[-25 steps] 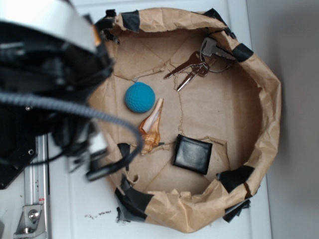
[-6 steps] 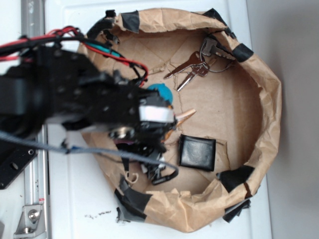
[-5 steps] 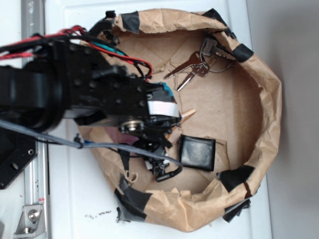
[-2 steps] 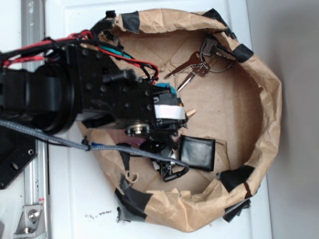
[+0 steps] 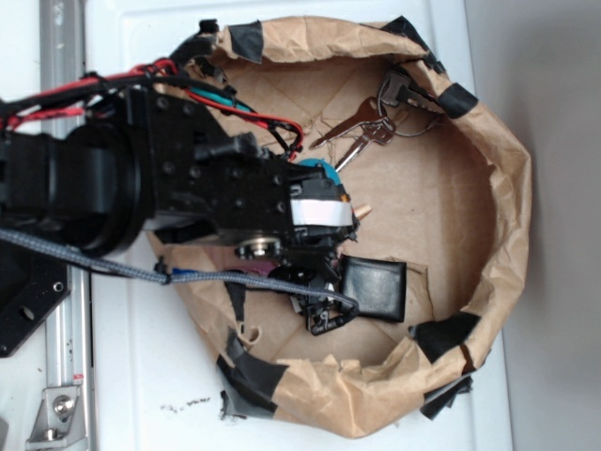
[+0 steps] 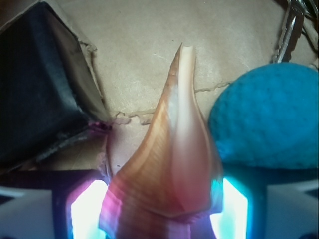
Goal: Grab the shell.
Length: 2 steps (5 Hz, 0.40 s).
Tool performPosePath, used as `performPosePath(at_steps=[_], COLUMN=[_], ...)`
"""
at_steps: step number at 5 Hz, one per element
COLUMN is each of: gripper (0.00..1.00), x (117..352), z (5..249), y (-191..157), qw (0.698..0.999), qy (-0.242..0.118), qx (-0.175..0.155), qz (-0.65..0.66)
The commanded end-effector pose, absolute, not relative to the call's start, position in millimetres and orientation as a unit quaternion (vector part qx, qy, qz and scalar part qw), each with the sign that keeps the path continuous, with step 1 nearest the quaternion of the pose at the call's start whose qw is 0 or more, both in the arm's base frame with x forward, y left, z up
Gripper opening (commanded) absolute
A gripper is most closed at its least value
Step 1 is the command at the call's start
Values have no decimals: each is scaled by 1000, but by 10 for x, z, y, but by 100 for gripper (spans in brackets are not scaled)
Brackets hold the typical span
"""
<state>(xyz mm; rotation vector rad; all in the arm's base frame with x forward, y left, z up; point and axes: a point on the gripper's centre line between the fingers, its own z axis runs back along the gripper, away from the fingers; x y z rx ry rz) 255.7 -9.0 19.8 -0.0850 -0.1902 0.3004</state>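
1. The tool (image 6: 159, 209) is pinching the shell (image 6: 172, 149). In the wrist view its fat whorled end sits right between the two glowing pads (image 6: 87, 211) and the pale point sticks out away from the camera.
2. From the exterior view only the shell's tip shows, poking out to the right of the arm (image 5: 169, 188) over the brown paper nest (image 5: 498, 216).
3. The teal ball (image 6: 269, 117) is just right of the shell. Can't tell if they touch.
4. A black square block (image 5: 376, 289) sits just to the shell's other side.
5. Keys (image 5: 371, 127) are at the far side of the nest, well apart.
6. The nest sits on a white counter (image 5: 141, 395).
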Motion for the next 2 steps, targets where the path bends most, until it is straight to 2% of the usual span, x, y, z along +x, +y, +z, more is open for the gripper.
performPosePath(at_steps=[1, 2], gripper=[0, 0], x=[2736, 2798], z=[850, 1336], y=[-25, 119], qw=[981, 985], qy=[-141, -109], qx=[-54, -67], qz=[123, 111])
